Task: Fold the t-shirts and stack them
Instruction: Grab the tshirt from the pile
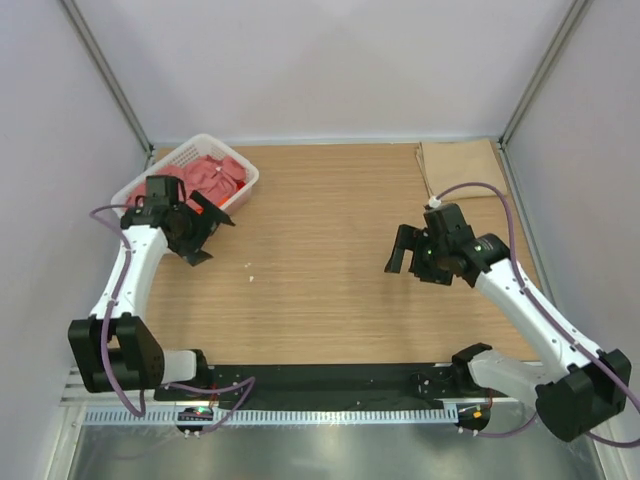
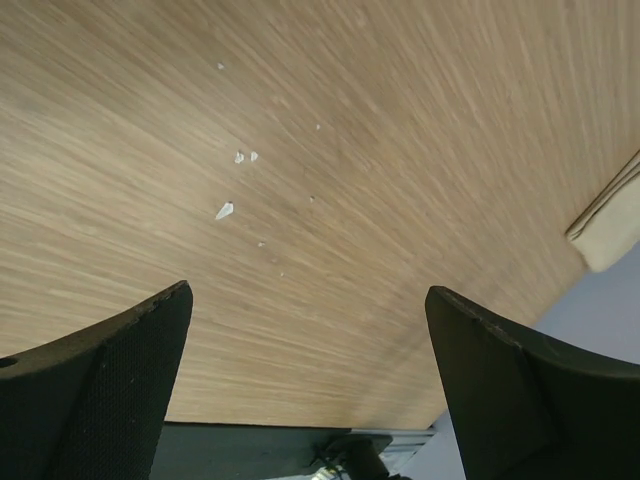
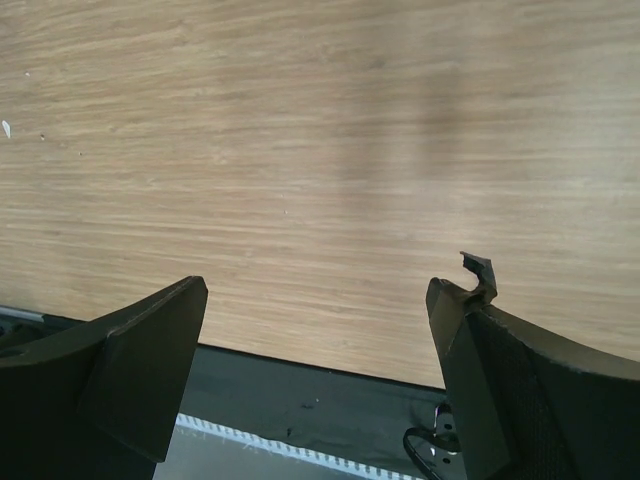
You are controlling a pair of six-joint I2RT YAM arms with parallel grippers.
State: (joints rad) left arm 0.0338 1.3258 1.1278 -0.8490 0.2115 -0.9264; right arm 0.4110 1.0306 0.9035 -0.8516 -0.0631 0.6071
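Plainly, the t-shirts [image 1: 210,175] are a crumpled heap of salmon-pink and red cloth, bunched together so that no single shirt can be told from the next. They lie inside a white lattice basket [image 1: 236,156], which stands just behind the left gripper [image 1: 213,242] on its far left side. The same heap is well apart from the right gripper [image 1: 408,255], far off to its left. A little orange shows at the near edge of the heap, close to the left wrist.

From its base the left arm rises and reaches forward, its wrist bent so that the gripper points out over the wooden surface [image 1: 320,210], just beside the basket's near wall. Its jaws stand wide apart with nothing between them. In the left wrist view only bare wood and a few white specks [image 2: 225,210] show between the two dark fingers [image 2: 110,390].

The right arm stretches up and inward from its base, elbow low. Its gripper is turned toward the middle of the surface, and its jaws also stand wide apart and hold nothing. A tan sheet [image 1: 462,165] lies beyond the right gripper, at the far right corner.
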